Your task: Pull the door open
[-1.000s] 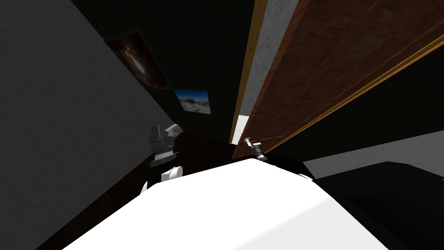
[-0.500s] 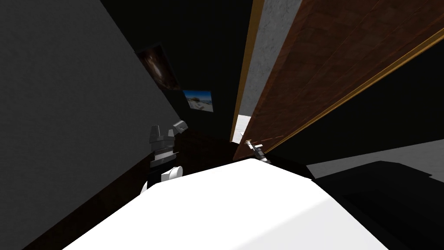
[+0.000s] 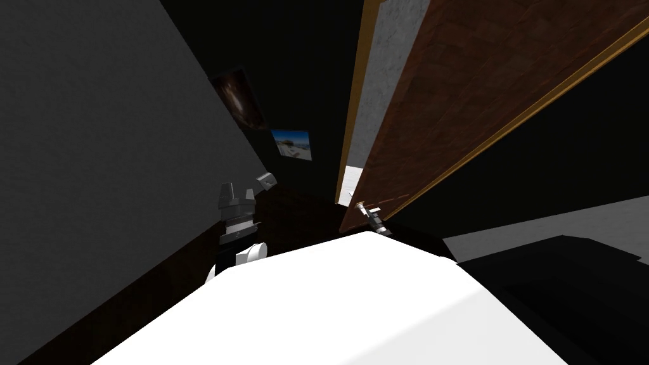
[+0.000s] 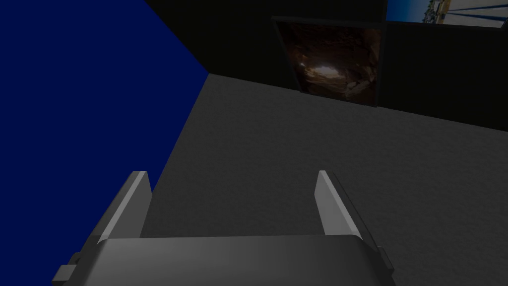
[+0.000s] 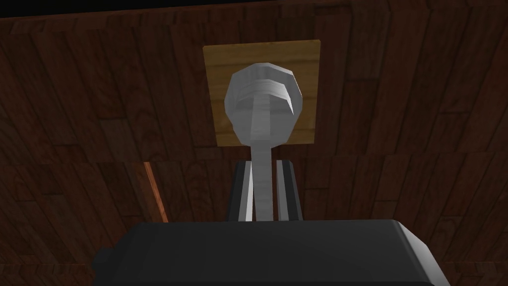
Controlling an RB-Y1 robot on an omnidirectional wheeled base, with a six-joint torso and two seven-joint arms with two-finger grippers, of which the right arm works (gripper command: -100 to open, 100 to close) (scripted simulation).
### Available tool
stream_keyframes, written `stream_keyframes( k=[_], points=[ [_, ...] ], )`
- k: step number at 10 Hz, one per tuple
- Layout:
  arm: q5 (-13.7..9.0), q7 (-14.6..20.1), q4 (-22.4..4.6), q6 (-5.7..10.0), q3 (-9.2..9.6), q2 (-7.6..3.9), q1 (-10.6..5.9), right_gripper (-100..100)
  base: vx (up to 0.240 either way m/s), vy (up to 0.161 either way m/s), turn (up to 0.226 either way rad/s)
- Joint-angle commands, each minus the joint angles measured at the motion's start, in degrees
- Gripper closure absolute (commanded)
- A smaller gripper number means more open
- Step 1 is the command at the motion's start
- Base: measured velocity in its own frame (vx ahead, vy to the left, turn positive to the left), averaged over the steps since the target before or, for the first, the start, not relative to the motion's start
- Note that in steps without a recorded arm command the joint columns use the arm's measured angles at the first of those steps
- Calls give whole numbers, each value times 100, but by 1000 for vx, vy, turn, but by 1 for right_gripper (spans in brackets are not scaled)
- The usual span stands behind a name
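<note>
Dim room, grey wall (image 3: 95,158) at left; the brown door (image 3: 456,114) stands ajar at right, right gripper (image 5: 263,165) clamped on its grey handle (image 5: 263,97); left gripper (image 4: 231,174) spread, idle; pulling off the door's arc could slip the fingers (image 5: 241,193) off.

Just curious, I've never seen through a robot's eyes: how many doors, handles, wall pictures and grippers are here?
Doors: 1, brown door
Handles: 1, grey handle
Wall pictures: 2, dark picture and blue picture
Grippers: 2, left gripper open, right gripper shut on the handle
Total: 6
</note>
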State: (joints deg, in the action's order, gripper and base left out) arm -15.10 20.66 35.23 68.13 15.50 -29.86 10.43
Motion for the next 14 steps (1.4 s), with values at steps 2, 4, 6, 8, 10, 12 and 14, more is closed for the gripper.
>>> stream_keyframes(
  k=[2, 4, 6, 8, 10, 12, 14],
  points=[
    [160, -39, 120, -202, -5, 143, -50, 100, -236, -73, 63],
    [286, -76, 240, -397, -69, 233, -132, 100, -87, -32, 20],
    [414, -114, 363, -595, -135, 325, -215, 100, -208, -80, 119],
    [540, -151, 484, -790, -199, 414, -297, 100, -212, -83, 72],
    [655, -184, 594, -967, -257, 496, -372, 100, -198, -98, 56],
    [776, -220, 710, -1155, -319, 583, -451, 100, -180, -129, 83],
    [869, -247, 799, -1298, -367, 649, -511, 100, -92, -151, 70]
  ],
)
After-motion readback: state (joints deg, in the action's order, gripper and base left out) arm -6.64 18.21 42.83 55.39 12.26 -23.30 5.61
